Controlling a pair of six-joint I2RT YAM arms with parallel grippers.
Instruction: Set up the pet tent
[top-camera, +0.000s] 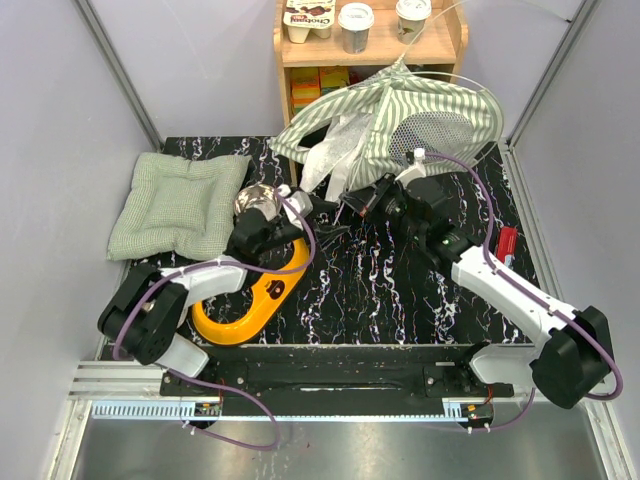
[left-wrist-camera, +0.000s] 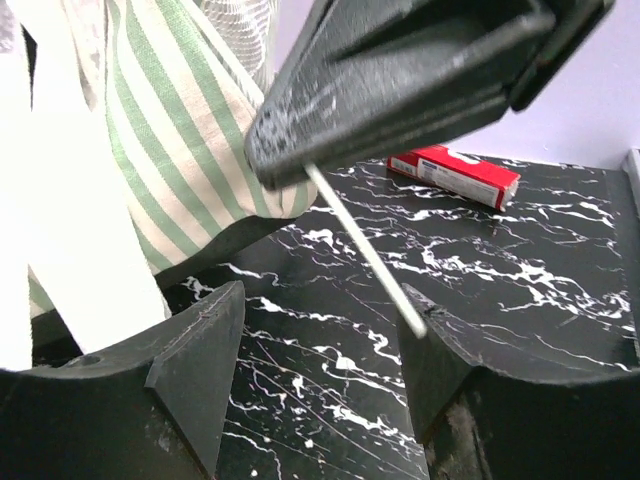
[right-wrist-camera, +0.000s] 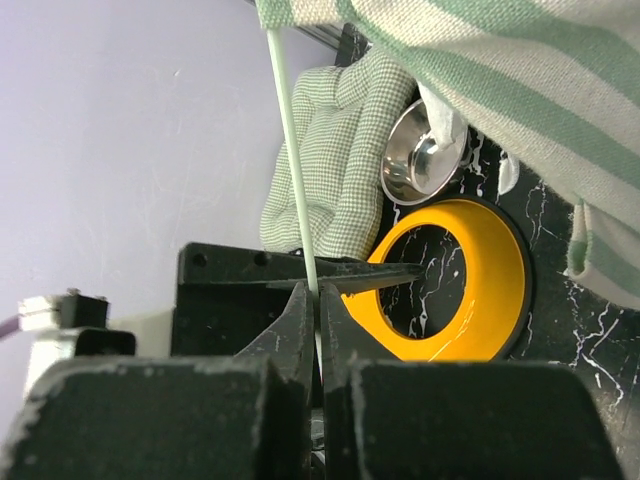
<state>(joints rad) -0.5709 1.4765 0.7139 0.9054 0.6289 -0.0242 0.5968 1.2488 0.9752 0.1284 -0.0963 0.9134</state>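
The pet tent stands partly set up at the back of the table, striped green-and-white fabric with a white mesh panel. A thin white pole runs down from its striped cloth into my right gripper, which is shut on it. In the left wrist view the same pole sticks out below the right gripper, and its free end hangs just by the tip of my left gripper's right finger. My left gripper is open, with nothing between its fingers. Both grippers meet mid-table.
A green quilted cushion lies at the left. A yellow bowl holder and a steel bowl sit by the left arm. A red box lies at the right. A wooden shelf with cups stands behind the tent.
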